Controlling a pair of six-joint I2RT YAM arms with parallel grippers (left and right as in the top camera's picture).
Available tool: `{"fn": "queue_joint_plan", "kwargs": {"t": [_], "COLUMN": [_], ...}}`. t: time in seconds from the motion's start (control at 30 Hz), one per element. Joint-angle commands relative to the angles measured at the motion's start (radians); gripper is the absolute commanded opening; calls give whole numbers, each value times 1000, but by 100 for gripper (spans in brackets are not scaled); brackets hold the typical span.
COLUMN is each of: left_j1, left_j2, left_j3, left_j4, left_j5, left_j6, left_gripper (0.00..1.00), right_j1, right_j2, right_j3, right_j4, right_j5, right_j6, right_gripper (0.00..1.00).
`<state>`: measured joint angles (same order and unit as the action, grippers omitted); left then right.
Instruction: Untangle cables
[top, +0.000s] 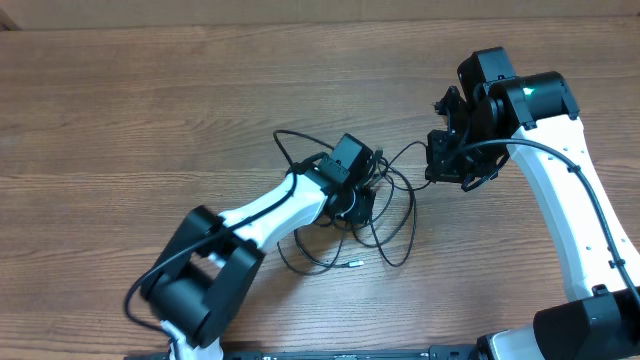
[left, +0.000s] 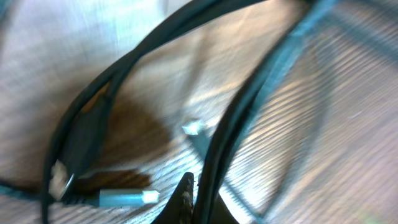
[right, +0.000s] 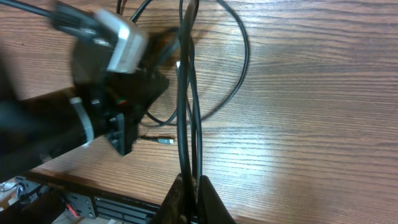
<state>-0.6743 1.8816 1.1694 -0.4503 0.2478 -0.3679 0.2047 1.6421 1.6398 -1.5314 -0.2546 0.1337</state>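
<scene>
Wooden table (top: 150, 90), seen from overhead, carries tangled black cables (top: 380, 200) at center, between left gripper (top: 362, 190) and right gripper (top: 452, 160). Left wrist view: its jaws are clenched on one strand, beside a silver plug (left: 127, 198). Right wrist view: its jaws pinch two strands running upward.

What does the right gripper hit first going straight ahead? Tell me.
The cables it pinches run straight ahead of the right gripper; it would push into their loops first. The left gripper sits left of that line, depth unclear.
</scene>
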Motion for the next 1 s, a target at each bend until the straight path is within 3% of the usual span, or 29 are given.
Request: {"fn": "queue_joint_plan", "kwargs": {"t": [0.0,0.23,0.43,0.6,0.77,0.97], "left_j1": [6,9,9,37,106,237], "left_j2": [-106,-117,-117,-117,-117,-117], "left_j3": [9,9,9,13,13,13], "left_j4": [37,67,76,140,156,53], "left_j5": [-34,-60,-197,-160,-145,-148], "left_j6": [-14,-22,-45,-110,-154,-216], "left_gripper": [4,4,4,4,4,4], "right_j1": [3,3,3,3,3,3], "right_j2": [-9,-9,-9,-9,-9,-9], "right_j3": [-6,-36,-92,-156,-238,-287], "right_j4": [0,3,4,11,32,52], "right_j5": [-2,-111,-166,-166,-165,-155], "right_j6": [-16,-101,-165,-170,-177,-168], "right_gripper": [4,4,4,4,4,4]}}
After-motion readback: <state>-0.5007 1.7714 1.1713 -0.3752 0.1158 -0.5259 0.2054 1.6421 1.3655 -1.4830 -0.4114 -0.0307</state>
